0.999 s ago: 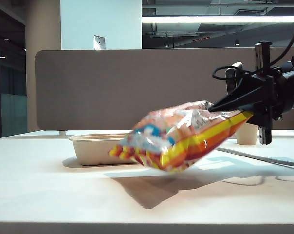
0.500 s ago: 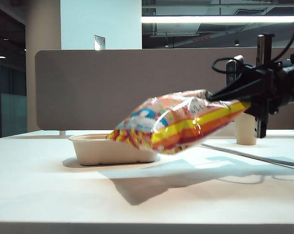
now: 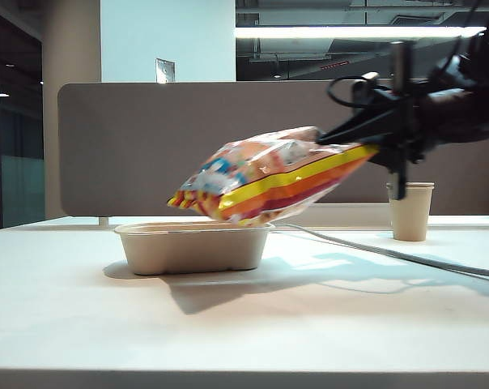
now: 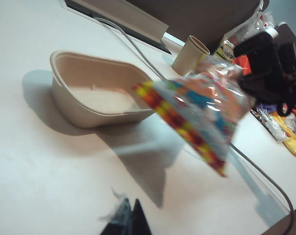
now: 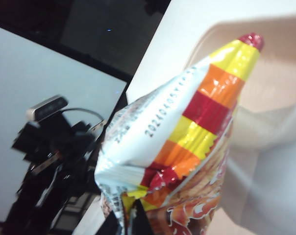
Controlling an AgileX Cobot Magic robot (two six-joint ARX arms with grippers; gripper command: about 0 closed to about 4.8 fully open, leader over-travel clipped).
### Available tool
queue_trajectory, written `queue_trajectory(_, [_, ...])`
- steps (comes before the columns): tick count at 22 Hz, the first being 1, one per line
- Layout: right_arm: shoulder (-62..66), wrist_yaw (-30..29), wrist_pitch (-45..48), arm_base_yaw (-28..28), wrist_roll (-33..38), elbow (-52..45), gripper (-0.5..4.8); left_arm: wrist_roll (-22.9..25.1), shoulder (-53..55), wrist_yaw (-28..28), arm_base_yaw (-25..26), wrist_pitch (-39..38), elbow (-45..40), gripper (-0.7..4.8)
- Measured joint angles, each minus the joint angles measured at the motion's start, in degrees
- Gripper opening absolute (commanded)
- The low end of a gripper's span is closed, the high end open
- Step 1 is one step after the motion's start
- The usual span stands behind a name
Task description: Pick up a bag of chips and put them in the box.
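right gripper [image 3: 329, 134] gripping bag of chips [image 3: 265, 178] — left gripper [image 4: 128, 218] apart, cup [image 3: 410, 211] behind

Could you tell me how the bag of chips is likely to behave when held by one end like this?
Pinched at one end by the right gripper, the bag of chips slopes down over the box without folding, so it is probably puffy and light. Its glossy foil looks slippery, so it might slide out.

Black right arm [image 3: 447, 113], looped black cable, slim pointed claw [image 3: 324, 138].

Right gripper [image 3: 329, 134] extends level from the right, jaws clamped. Left gripper [image 4: 131, 218] shows only dark fingertips, closed.
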Motion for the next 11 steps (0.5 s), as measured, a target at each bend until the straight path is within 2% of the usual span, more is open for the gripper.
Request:
queue_trajectory(4, [0.0,7.7,22.3,5.4,18.0,0.0,0.17,0.0,0.0,-0.3,0.0,0.0,0.0,-0.05])
queue_trajectory(6, [0.0,13.7,32.9,7.1,27.1,0.1,0.17,0.0,0.0,-0.3,0.0,0.0,0.0,-0.05])
queue_trajectory(8, [0.0,19.1,37.4,8.1,31.5,0.1,0.17,0.0,0.0,-0.4,0.0,0.0,0.0,-0.05])
queue_trajectory(11, [0.3,22.8,38.5,9.2,32.9,0.1,0.17,0.1,0.0,-0.9,0.0,0.0,0.0,-0.05])
